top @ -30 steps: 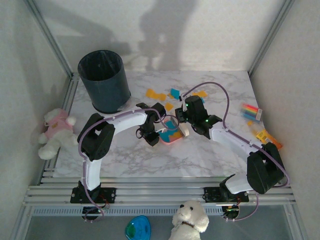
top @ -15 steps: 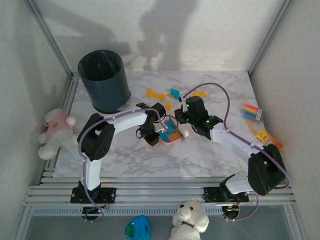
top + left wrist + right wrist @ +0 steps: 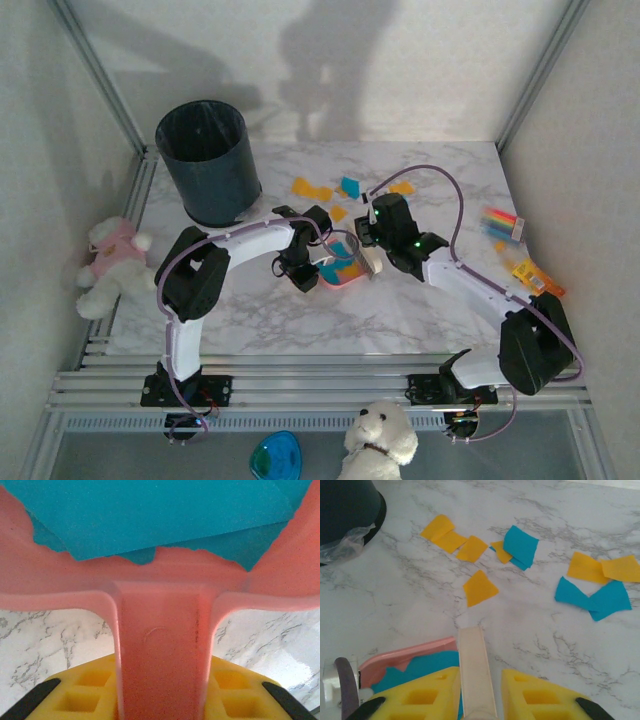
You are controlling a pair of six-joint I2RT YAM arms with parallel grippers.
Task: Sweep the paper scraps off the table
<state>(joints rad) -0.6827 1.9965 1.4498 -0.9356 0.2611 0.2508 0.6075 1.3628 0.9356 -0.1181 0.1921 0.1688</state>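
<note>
Pink plastic is gripped by the left gripper, its yellow jaws closed tight on the handle of the dustpan, where teal paper is lying. A cream handle is clamped by the right gripper. Orange and teal paper scraps are scattered on the marble table beyond the pan, near the dark bin.

The dustpan sits about mid table, a few paper scraps in it, and the brush is just at its 3 o'clock. More scraps lie loose at 12 to 1. The bin is at 10 in the far corner, packets out at 3 by the edge, plush toy off the table at 9.
</note>
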